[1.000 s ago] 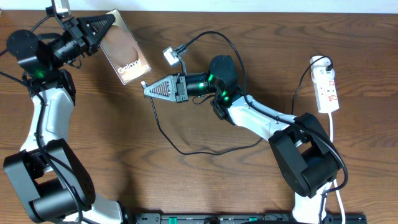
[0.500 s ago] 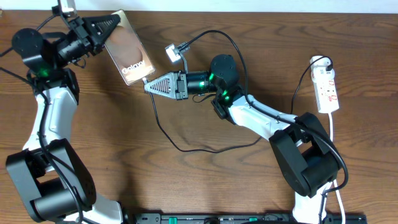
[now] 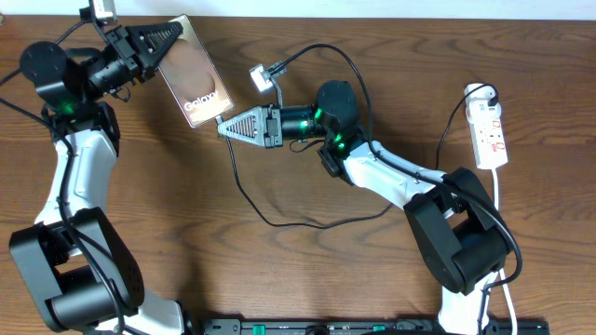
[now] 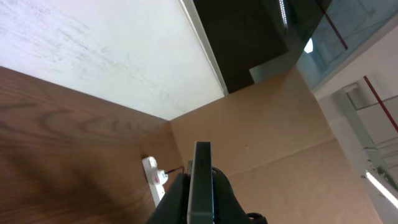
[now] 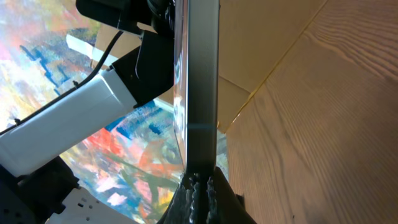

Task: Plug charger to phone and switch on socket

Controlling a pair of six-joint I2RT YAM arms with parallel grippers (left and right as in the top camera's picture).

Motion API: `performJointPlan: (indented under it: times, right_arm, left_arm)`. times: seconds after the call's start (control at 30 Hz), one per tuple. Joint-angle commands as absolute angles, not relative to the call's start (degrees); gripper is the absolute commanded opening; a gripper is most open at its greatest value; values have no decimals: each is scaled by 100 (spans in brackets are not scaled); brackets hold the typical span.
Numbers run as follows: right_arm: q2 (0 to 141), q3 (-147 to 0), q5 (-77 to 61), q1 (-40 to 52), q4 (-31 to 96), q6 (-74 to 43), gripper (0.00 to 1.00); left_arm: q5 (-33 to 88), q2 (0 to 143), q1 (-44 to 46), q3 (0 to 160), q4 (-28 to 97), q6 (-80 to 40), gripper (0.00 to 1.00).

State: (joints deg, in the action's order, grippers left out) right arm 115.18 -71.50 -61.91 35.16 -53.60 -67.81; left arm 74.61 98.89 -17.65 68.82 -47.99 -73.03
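**Q:** Since the frame one second earlier, what is found to have shifted?

**A:** The phone is carried slightly toward the right arm by the left gripper. The right gripper is brought up after it, and its tips now stand just at the phone's lower short edge.

**Q:** How are the tools set?

**A:** Both are fully closed. The left gripper is clamped on the phone's upper end, and the phone is held clear of the table. The right gripper is closed on the end of the charger. The plug tip itself sticks out past the pads.

**Q:** Which relation governs the coming move?

**A:** From overhead, the phone is seen up and to the left of the right gripper's tips. In the right wrist view its thin edge runs straight away from them. Insertion is judged to require travel along that long axis. Whether the tip is already seated cannot be told.

**Q:** Where is the socket?

**A:** The power strip lies at the table's right side, well apart from both grippers. The right arm is the nearer one.
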Motion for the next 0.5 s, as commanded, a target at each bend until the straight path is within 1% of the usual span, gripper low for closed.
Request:
performJointPlan:
  times: [0.0,0.13,0.37,0.47]
  right_arm:
    - [11544,-7188,-6204,3487,-5374,-6654,1]
    - [11544,-7188,-6204,3487,-5374,-6654,1]
    - [11544,-7188,-6206,3492,-5374,-6657,1]
    - [11544,-7188,-6204,3492,-5374,-6654,1]
  left_arm:
    - [7229,9806,-1769,6862,-4849,-7164,7]
    - [7190,9806,-1769,6862,-4842,-7164,7]
    - [7192,9806,-1769,6860,-4348,-6871,7]
    - [7194,9806,-1765,6860,-4355,-6862,7]
